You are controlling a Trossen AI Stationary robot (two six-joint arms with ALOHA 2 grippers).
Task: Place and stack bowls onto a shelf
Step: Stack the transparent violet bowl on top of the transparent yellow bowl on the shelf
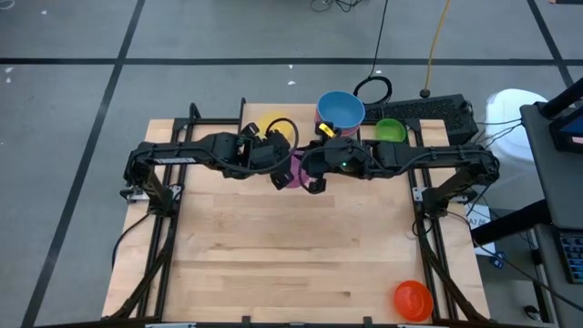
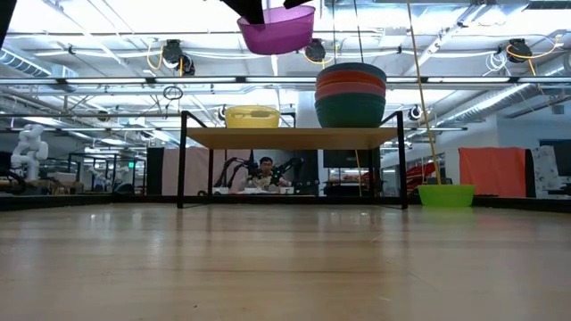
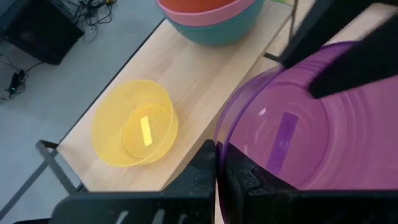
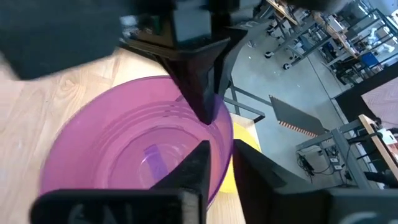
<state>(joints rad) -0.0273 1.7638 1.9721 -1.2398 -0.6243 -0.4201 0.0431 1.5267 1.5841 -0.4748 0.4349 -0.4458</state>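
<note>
Sitting nearest the overhead camera, at frame centre: left gripper (image 1: 276,175) pinching the purple bowl (image 1: 293,170) by its rim, fingers pressed together on the wall. Facing it from the right, right gripper (image 1: 313,179) straddling the opposite rim with fingers slightly spread. Hanging high at top centre of the low view, above the shelf (image 2: 290,137). Resting on that shelf: yellow bowl (image 2: 252,117) left, stacked bowls (image 2: 351,94) right.

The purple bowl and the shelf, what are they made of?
The purple bowl, pinched at its rim by the left pincer, looks like thin glossy plastic: it is see-through, with shiny glints. The shelf looks like pale matte wood with faint grain, on thin black legs, probably metal.
</note>
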